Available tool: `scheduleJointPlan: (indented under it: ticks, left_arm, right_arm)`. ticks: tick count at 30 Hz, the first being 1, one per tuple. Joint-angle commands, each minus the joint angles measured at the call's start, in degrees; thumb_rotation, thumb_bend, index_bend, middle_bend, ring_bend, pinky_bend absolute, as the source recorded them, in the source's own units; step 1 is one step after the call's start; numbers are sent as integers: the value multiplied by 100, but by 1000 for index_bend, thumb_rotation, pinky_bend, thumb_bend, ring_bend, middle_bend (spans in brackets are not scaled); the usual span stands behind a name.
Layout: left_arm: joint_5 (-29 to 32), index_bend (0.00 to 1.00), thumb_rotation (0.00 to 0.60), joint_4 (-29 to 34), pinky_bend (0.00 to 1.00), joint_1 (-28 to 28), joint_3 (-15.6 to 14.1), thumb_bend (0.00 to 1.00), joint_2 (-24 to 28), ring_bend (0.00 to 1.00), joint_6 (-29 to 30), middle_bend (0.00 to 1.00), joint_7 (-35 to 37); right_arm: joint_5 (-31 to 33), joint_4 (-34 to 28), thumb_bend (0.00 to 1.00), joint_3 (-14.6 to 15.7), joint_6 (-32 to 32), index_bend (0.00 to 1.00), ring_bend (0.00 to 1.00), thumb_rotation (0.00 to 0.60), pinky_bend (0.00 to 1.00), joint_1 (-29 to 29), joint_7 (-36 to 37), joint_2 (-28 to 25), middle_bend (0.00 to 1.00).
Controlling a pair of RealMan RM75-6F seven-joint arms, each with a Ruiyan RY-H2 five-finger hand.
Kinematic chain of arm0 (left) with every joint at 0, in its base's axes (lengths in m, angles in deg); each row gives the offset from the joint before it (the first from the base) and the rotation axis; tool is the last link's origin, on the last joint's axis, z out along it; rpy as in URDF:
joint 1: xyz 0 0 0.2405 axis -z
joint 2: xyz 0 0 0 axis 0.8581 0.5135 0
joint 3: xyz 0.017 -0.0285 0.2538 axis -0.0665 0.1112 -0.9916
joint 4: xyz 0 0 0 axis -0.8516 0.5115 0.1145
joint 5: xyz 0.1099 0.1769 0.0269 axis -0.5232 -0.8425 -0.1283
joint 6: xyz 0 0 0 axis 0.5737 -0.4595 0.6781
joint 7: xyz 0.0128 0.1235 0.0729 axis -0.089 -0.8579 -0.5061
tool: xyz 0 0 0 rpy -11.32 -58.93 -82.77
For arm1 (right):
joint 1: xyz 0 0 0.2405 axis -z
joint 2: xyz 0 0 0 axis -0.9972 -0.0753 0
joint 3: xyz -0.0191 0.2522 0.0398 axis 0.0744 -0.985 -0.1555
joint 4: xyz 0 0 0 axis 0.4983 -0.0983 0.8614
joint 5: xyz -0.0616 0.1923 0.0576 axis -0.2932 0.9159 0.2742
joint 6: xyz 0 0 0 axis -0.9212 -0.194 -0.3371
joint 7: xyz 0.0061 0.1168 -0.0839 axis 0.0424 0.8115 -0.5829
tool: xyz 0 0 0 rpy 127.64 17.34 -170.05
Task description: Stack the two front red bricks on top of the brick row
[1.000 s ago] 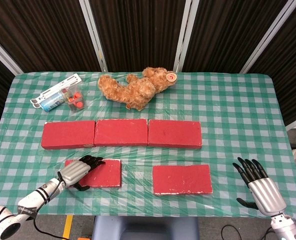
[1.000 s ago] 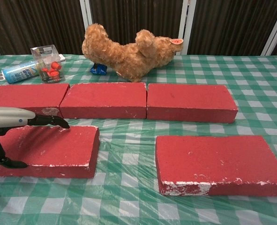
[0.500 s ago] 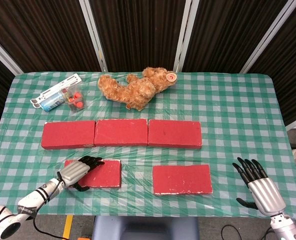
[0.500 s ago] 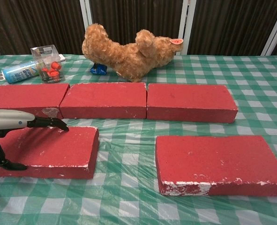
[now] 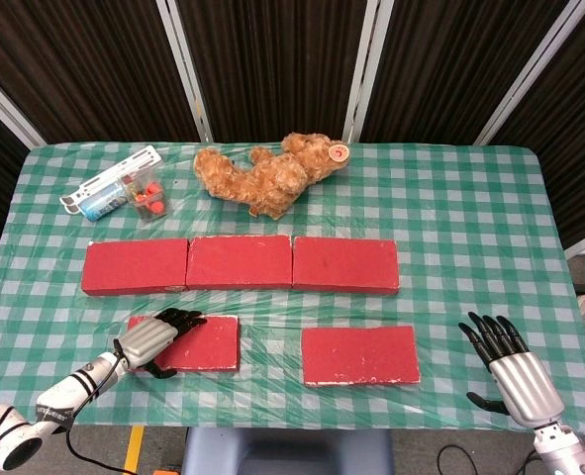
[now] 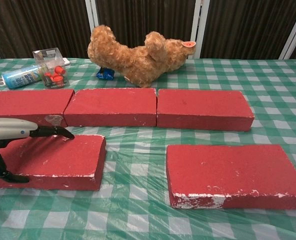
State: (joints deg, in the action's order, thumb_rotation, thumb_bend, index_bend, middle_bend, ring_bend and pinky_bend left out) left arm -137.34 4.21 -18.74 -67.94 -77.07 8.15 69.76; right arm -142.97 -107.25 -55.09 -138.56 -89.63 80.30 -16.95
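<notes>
Fingers (image 5: 178,319) of the left hand (image 5: 151,340) clamp the front left brick's (image 5: 205,342) end; next, lift it onto the brick row (image 5: 241,263) beyond

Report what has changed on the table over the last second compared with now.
Almost nothing. The left hand stays clasped over the left end of the front left brick, which has shifted only a touch. The right hand still hovers open past the front right brick. The brick row, teddy bear and the rest are unmoved.
</notes>
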Motion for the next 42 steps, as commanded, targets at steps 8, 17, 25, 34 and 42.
scheduleJointPlan:
  ticks: [8, 17, 25, 34, 42]
  left_arm:
    - [16, 0, 600, -142, 101, 13, -29, 253, -102, 34, -46, 159, 3]
    - [22, 0, 600, -191, 334, -33, -7, 269, -152, 333, 102, 523, -125]
    - [-3, 161, 600, -203, 629, -91, -15, 293, -176, 571, 237, 734, -180]
    - [-338, 279, 600, -147, 798, -364, -29, 322, -108, 722, 995, 871, -103]
    - [-496, 290, 600, -109, 807, -548, -10, 322, -2, 730, 1481, 878, -27]
  right_arm:
    - [13, -6, 148, 1, 18, 0, 0, 600, 0, 1, -40, 12, 0]
    - [22, -5, 149, 2, 28, 0, 0, 600, 0, 0, -54, 17, 0]
    - [5, -8, 149, 13, 3, 0, 0, 600, 0, 13, -47, 11, 0]
    - [-23, -5, 149, 26, -26, 0, 0, 600, 0, 26, -29, 4, 0]
    - [-67, 0, 149, 45, -65, 0, 0, 600, 0, 41, -3, -8, 0]
